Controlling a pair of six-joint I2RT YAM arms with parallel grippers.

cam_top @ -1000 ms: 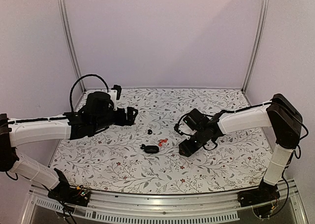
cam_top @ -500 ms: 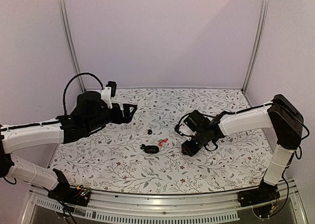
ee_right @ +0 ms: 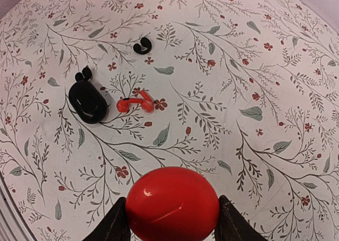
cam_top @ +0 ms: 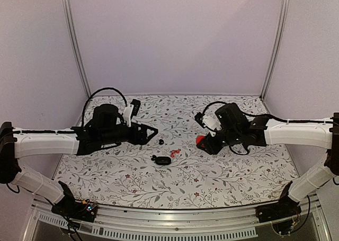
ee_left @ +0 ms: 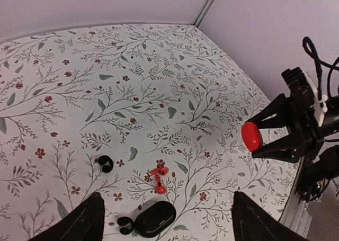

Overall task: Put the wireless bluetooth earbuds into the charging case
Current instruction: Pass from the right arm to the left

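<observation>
At two o'clock from the charging case, my right gripper has risen, pinching the red disc; my left gripper, jaws spread, has neared an earbud.

Raised right end effector toward upper right, baring red disc in its jaws; swung left end effector toward centre.

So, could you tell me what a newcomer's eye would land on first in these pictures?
The glossy red disc stands out most, pinched in the right gripper and held above the floral table, right of centre. Near the middle of the table lies the black charging case, with one black earbud right beside it, a second earbud farther back, and small red pieces just to its right.
</observation>
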